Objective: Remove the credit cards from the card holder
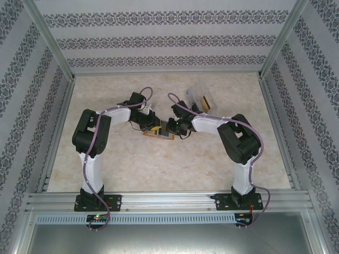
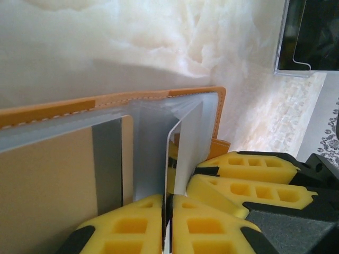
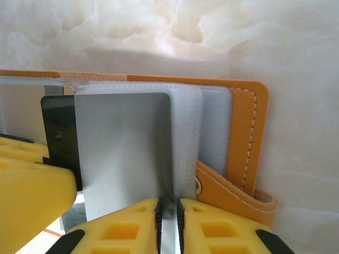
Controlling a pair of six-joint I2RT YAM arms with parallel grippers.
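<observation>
Nearest to the lens are the yellow pads of the left tool (image 2: 167, 222), pressed together on the raised edge of a card in the card holder (image 2: 159, 98). The right tool (image 3: 168, 222) is narrow also and rests on the holder, pinching nothing. The holder lies open on the table (image 1: 159, 174), in the middle, between both arms. To do this step well, I think one tool should just press the holder down, and the other should take the card itself, not the sleeve, and draw it straight out of the pocket mouth. The right wrist view shows a grey card with a dark stripe along its left edge. The left wrist view shows instead the clear box (image 2: 307, 37), further away on the table.
</observation>
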